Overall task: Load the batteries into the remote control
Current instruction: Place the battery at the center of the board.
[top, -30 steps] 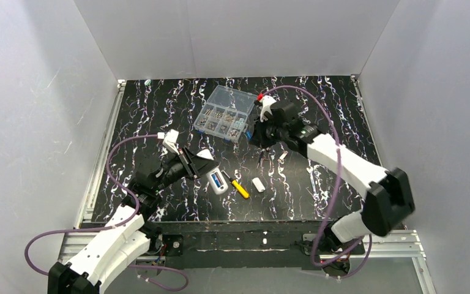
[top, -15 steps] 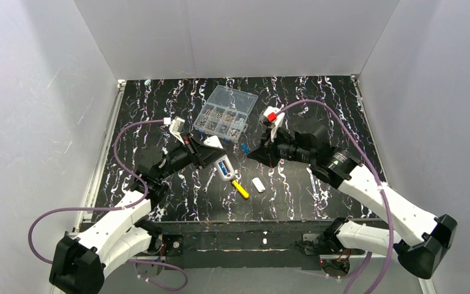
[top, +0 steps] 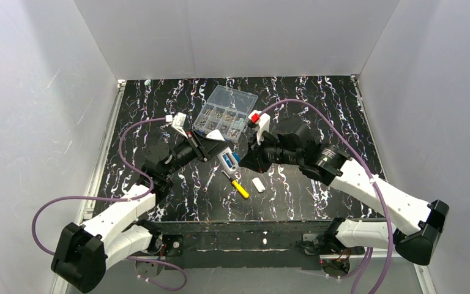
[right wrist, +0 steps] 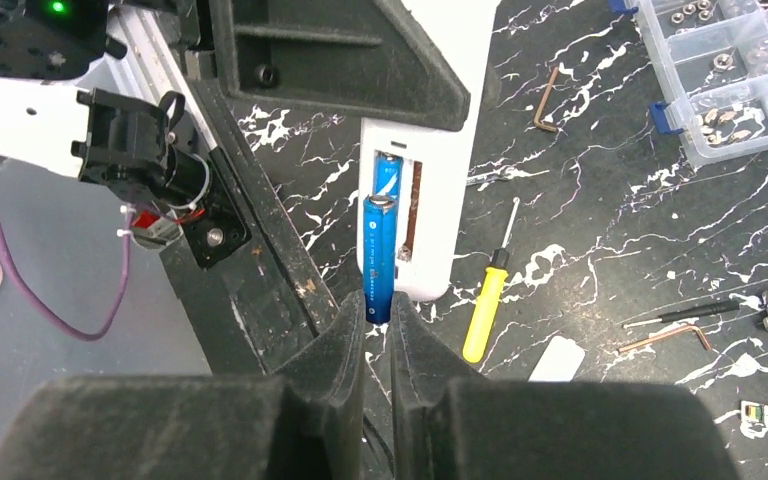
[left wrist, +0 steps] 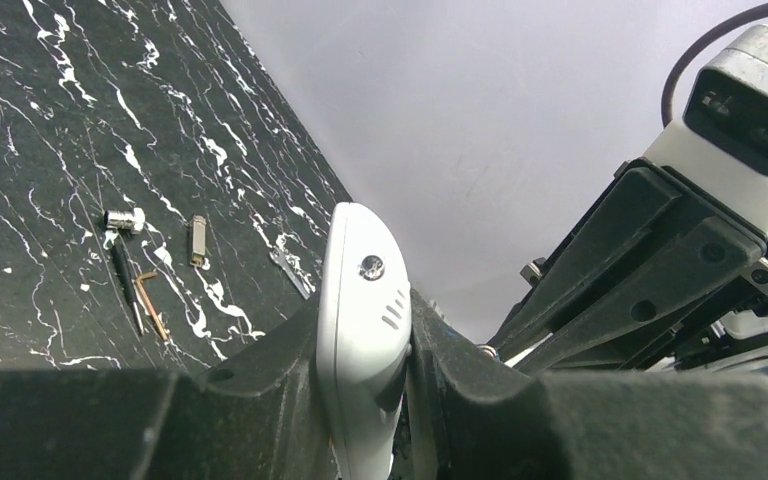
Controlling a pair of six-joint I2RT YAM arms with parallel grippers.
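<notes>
Remote control (right wrist: pixel 445 190), the slim white plastic bar with rounded ends, is pinched in your left gripper (left wrist: pixel 365 390), fingers closed flat on its sides. It looks lifted clear of the black marbled table (top: pixel 153 110), with the open battery bay facing the right wrist camera. One small blue cylindrical battery (right wrist: pixel 388 172) already sits in the bay. Your right gripper (right wrist: pixel 377 335) has its fingers nearly together, clamped on the tail of a second blue battery (right wrist: pixel 380 250). That one's front end overlaps the bay and its back hangs past the remote's end.

Heads up though: from the right wrist view the held cell lines up with the seated one, and the vacant channel with the brownish strip (right wrist: pixel 415 210) is just beside it. I'd nudge sideways over that channel first, tip the nose down against the contact, then press the tail in flat. Go slow, keep the left grip firm so the remote doesn't twist, and only let go once it's seated. Can't make out polarity marks from here, so check that.
</notes>
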